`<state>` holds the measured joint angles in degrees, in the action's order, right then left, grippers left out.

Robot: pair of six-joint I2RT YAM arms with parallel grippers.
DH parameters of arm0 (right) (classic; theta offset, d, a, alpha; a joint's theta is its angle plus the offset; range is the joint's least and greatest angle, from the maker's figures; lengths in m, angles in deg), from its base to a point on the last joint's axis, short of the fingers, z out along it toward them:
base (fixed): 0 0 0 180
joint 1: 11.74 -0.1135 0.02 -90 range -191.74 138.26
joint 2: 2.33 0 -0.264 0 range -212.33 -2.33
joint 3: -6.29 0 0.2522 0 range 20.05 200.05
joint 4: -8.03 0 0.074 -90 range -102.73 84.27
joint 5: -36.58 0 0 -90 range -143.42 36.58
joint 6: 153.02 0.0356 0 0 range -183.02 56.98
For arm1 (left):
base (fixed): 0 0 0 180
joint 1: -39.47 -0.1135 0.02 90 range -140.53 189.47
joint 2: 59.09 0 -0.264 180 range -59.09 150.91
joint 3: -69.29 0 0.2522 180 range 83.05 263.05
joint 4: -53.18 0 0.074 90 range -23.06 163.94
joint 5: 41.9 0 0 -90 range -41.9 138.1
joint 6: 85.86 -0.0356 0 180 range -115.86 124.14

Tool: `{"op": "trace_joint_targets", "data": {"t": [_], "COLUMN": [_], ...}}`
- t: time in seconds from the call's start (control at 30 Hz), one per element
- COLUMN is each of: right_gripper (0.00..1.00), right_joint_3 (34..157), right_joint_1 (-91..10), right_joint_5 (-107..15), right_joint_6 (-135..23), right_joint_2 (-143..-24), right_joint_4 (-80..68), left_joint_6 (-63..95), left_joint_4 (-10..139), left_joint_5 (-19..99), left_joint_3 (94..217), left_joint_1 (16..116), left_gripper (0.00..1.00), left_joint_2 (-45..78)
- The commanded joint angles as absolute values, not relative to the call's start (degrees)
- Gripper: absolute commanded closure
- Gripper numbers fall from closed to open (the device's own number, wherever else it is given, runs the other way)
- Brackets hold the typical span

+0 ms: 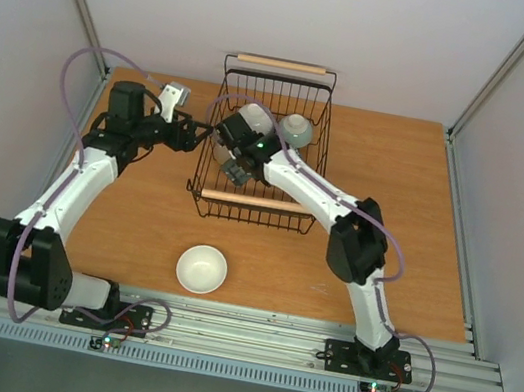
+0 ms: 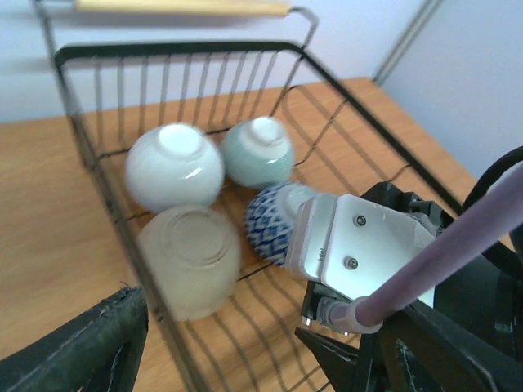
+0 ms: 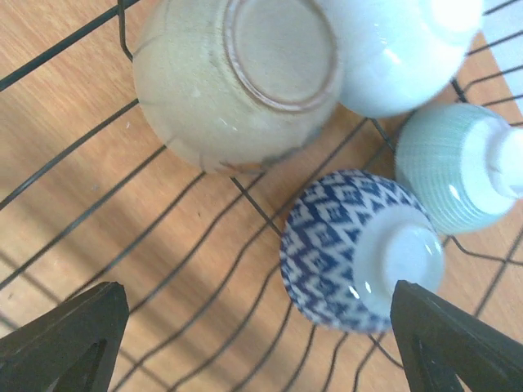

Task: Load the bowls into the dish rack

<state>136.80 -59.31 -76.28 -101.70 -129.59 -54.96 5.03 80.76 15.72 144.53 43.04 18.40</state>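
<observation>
A wooden table (image 1: 418,234) between pale walls is carrying everything, and at its left the left claw (image 1: 195,133) is hovering by the left wall of the dish rack (image 1: 256,201), its fingers apart. The rack is sitting at the far middle, holding four upturned bowls: a tan bowl (image 2: 189,260), a whitish bowl (image 2: 173,166), a green bowl (image 2: 257,153) and a blue-and-white bowl (image 2: 271,222). A cream bowl (image 1: 201,269) is sitting upright near the front edge. The right claw (image 3: 257,327) is hanging inside the rack over the blue-and-white bowl, fingers spread wide.
</observation>
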Motion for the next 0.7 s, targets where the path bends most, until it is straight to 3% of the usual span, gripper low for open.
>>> {"op": "trace_joint_targets", "data": {"t": [0.0, 0.3, 0.67], "right_gripper": [0.12, 0.2, 0.31], "right_joint_3": [132.2, 118.4, 106.2], "right_joint_1": [-59.7, -61.6, -75.0], "right_joint_5": [-74.3, -65.8, -51.3], "right_joint_6": [-97.6, -88.7, -83.9], "right_joint_2": [-113.7, -92.3, -78.1], "right_joint_4": [-49.7, -53.3, -57.0], "left_joint_6": [4.2, 4.2, 4.2], "left_joint_4": [80.9, 80.9, 80.8], "left_joint_5": [19.0, 18.3, 18.0], "left_joint_3": [145.5, 145.5, 145.5], "left_joint_1": [42.0, 42.0, 42.0], "left_gripper": [0.24, 0.24, 0.24], "left_joint_2": [18.3, 18.5, 18.7]}}
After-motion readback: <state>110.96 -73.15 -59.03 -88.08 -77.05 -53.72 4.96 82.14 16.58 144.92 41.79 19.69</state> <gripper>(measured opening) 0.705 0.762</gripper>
